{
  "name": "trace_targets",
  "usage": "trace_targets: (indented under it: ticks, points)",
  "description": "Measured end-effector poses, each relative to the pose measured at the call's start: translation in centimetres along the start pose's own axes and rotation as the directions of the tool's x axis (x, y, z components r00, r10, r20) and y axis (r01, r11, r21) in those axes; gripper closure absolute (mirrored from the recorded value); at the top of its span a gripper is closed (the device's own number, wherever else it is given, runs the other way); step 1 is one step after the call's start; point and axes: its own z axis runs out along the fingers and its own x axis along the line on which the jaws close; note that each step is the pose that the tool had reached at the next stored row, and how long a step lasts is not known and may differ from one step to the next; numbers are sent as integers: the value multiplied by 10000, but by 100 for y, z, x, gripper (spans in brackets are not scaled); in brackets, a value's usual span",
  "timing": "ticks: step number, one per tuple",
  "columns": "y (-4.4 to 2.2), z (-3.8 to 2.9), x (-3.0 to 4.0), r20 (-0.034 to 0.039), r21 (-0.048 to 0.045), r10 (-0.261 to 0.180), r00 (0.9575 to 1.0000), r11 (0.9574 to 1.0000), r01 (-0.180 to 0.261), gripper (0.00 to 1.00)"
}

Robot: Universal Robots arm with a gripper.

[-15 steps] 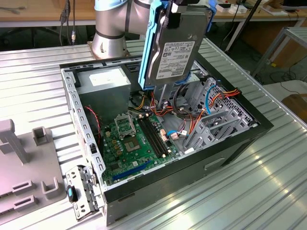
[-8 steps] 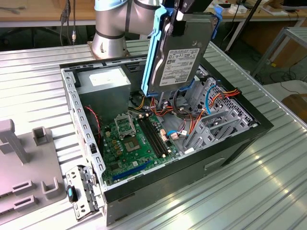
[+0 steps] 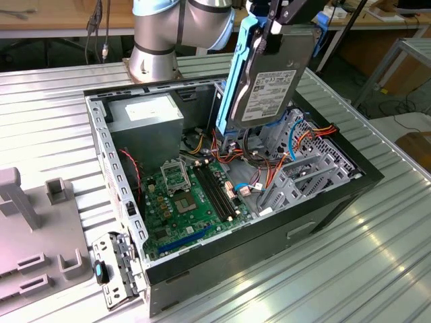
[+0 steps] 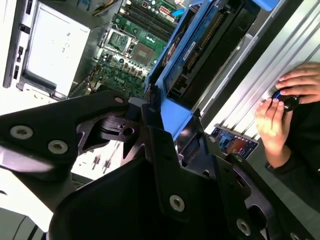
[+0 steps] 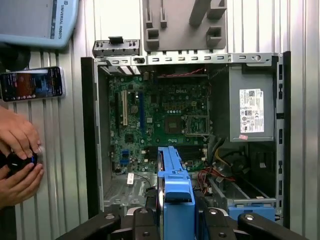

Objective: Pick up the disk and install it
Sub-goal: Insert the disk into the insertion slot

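The disk [image 3: 273, 84] hangs on edge in the air above the open computer case [image 3: 269, 252]. Its white label faces the exterior view, and a bright blue rail [image 3: 234, 81] runs down its edge on the exterior view's left. Its lower end comes down to about the case's upper rim, over the grey drive cage [image 3: 306, 168] at the end of the case on the exterior view's right. I cannot tell whether it touches the cage.

The gripper [image 3: 271, 30] is clamped on the disk's upper end. In the first wrist view the blue end of the disk [image 5: 175, 200] sits tight between the black fingers [image 5: 142, 225].

On the case's floor lies a green motherboard [image 3: 182, 202]. A grey power supply box [image 3: 145, 118] with a white label fills the case corner nearest the arm [image 3: 158, 40]. Red and orange wires run beside the drive cage.

Outside the case, on the ribbed metal tabletop [image 3: 377, 269], a grey fixture [image 3: 27, 222] stands near the case on the exterior view's left. A small metal bracket [image 3: 114, 272] with a blue latch lies just beside the case's near corner.

In the first wrist view a person's hands [image 5: 17, 137] rest on the tabletop beside the case, around a small black object [image 5: 20, 162]. A phone [image 5: 32, 83] lies near them, and a pale pendant [image 5: 35, 20] lies beyond it.
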Motion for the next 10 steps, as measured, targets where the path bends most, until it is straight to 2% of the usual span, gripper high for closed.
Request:
trace_targets:
  ticks: [2, 5, 7, 10]
  points:
    - [-16, 22, 4, 11, 4, -285, 9996, 9996, 285, 63]
    - [-70, 49, 56, 11, 3, -304, 9995, 9995, 304, 63]
    - [-148, 70, 70, 9, 3, -303, 9995, 9995, 303, 63]
    - [-188, 97, 91, 10, 3, -304, 9995, 9995, 304, 63]
